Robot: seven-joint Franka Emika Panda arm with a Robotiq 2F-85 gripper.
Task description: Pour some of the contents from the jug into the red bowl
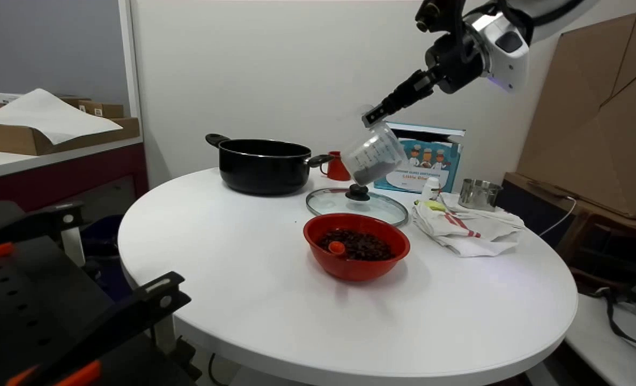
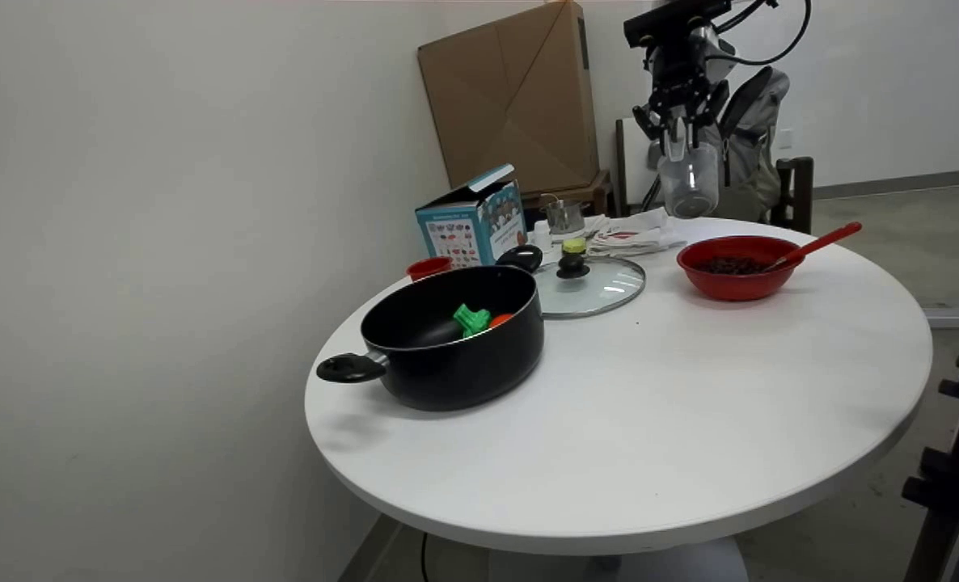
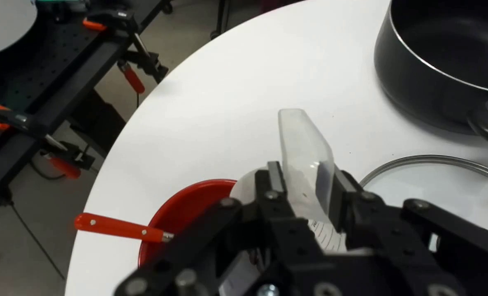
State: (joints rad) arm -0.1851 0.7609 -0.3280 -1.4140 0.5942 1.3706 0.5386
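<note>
Pincer gripping the handle of a clear graduated jug; red-handled utensil projecting from the partly hidden red bowl; glass lid near a black pot on the white tabletop.

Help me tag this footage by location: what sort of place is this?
Likely a robotics lab staged as a kitchen: a robot arm, a perforated black bench with clamps, and a black pot on the table.

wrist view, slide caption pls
The claw holds a clear jug by its handle, a red bowl and black pot partly in frame.
</note>
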